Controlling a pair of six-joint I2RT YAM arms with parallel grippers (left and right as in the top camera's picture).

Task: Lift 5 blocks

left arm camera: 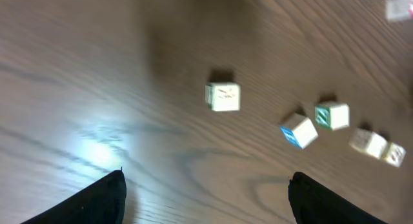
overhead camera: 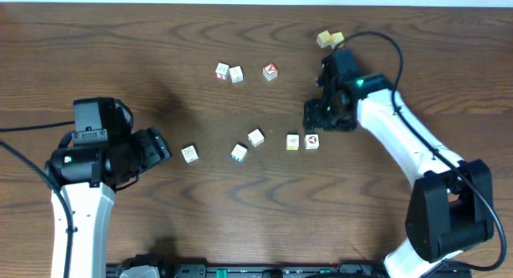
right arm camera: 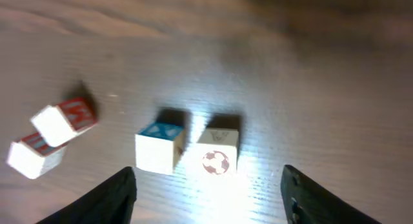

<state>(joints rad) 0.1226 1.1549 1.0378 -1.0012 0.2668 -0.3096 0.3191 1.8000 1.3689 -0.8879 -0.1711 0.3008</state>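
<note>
Overhead view: the five blocks [overhead camera: 256, 138] are seen in a loose row across the middle of the table [overhead camera: 160, 38], all resting on the wood, none lifted. The leftmost lies near the left tool [left arm camera: 206, 177]. The two rightmost, touching or nearly so, lie just beside the right tool [right arm camera: 208, 171]. Both tools are spread wide, and nothing is held in either.

The blocks are judged to be light, rigid wooden cubes with smooth faces. They are unlikely to be damaged but liable to skid or twist if pinched off-centre. Two opposite flat faces should be taken squarely. Little room for a finger is left between the right-hand pair, so their outer faces are better approached.

The printed marks, a ball figure and a blue cross, are made out in the right wrist view. The whole layout is given only from above.
</note>
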